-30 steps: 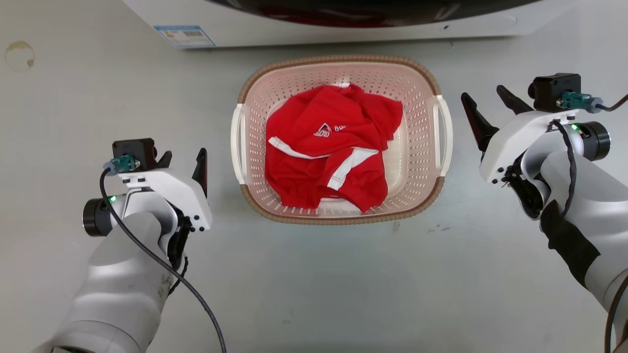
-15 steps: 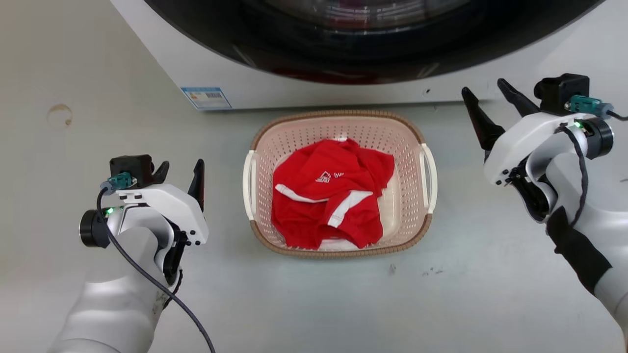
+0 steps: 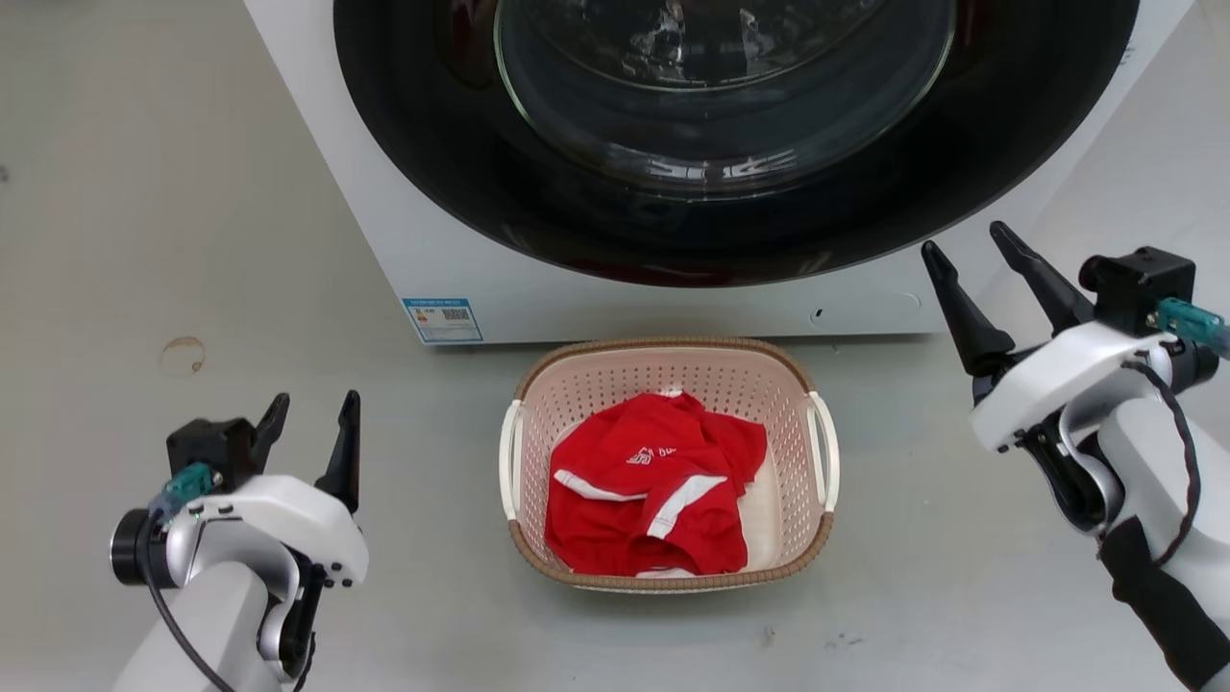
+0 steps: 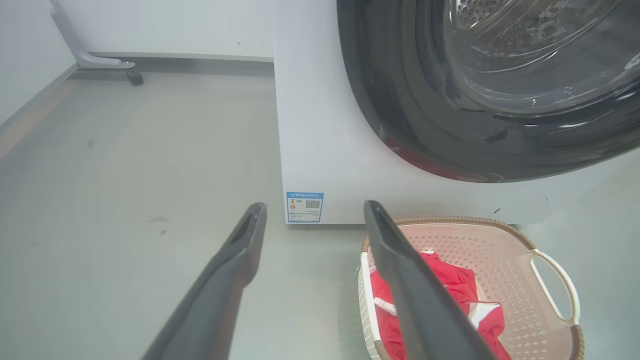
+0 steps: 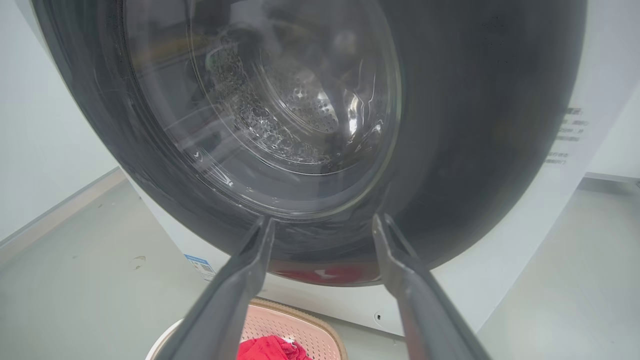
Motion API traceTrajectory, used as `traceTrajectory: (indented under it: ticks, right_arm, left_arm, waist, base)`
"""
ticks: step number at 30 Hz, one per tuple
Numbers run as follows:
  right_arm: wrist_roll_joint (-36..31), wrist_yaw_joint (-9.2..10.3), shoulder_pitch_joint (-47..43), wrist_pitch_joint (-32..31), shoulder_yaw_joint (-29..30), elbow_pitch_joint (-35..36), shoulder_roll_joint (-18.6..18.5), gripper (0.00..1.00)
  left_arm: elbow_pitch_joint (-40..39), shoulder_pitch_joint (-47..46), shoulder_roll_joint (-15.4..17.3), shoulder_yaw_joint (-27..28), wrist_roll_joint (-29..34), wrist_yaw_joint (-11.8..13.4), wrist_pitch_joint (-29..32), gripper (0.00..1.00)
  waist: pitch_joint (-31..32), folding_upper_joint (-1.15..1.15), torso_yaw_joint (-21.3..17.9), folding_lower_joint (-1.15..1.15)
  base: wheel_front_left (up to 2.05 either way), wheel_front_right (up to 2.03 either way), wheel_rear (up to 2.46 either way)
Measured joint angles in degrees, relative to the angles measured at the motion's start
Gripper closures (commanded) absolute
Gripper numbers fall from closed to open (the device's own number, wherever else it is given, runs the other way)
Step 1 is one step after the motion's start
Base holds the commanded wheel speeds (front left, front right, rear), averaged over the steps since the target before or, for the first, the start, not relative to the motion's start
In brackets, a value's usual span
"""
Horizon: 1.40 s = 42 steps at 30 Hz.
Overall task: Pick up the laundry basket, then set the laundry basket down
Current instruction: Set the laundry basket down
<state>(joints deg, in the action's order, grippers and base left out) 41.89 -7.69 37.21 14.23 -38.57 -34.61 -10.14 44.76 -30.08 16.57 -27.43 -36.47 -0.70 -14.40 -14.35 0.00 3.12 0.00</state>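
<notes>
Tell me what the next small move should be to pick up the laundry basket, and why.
Probably lower both arms inward toward the white side handles: the left end effector to the left handle, the right end effector to the right handle. The laundry basket sits on the floor before the washing machine, and both end effectors are open, empty and apart from it.

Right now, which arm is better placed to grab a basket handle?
Probably left. The left fingers, open, sit beside the basket, level with its left handle. The right fingers, also open, are higher, by the washer, farther from their handle.
</notes>
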Motion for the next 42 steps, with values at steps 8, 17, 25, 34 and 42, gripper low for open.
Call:
traceTrajectory:
  ticks: [8,17,25,34,42]
  right_arm:
    - [-2.2,0.03,-11.8,0.0,8.7,8.7,-2.6,0.00]
    - [-2.1,0.03,-22.4,0.0,16.1,13.2,-3.5,0.00]
    - [-3.6,0.04,-32.0,0.0,27.2,18.4,-1.2,0.00]
    - [-7.2,0.04,-35.4,-3.4,30.7,22.6,1.0,0.00]
    - [-7.8,0.04,-35.4,-5.0,30.5,23.9,2.4,0.00]
  left_arm:
    - [-13.6,12.0,3.1,1.0,0.6,3.9,1.3,0.00]
    - [-31.6,23.9,7.5,2.6,0.5,13.4,7.2,0.00]
    - [-47.7,33.0,11.9,5.1,0.5,21.1,11.2,0.00]
    - [-54.5,33.5,13.8,3.8,0.8,22.6,16.5,0.00]
    - [-54.1,33.3,13.9,3.6,0.6,22.6,17.7,0.00]
  waist:
    - [6.8,0.00,0.2,0.00]
    - [11.6,0.00,0.7,0.00]
    - [13.1,0.00,2.6,-0.01]
    - [12.0,0.00,3.7,-0.01]
    - [11.6,0.00,2.7,-0.01]
  base:
    - [0.00,0.00,0.00]
    - [0.00,0.00,0.00]
    - [0.00,0.00,0.00]
    - [0.00,0.00,0.00]
    - [0.00,0.00,0.00]
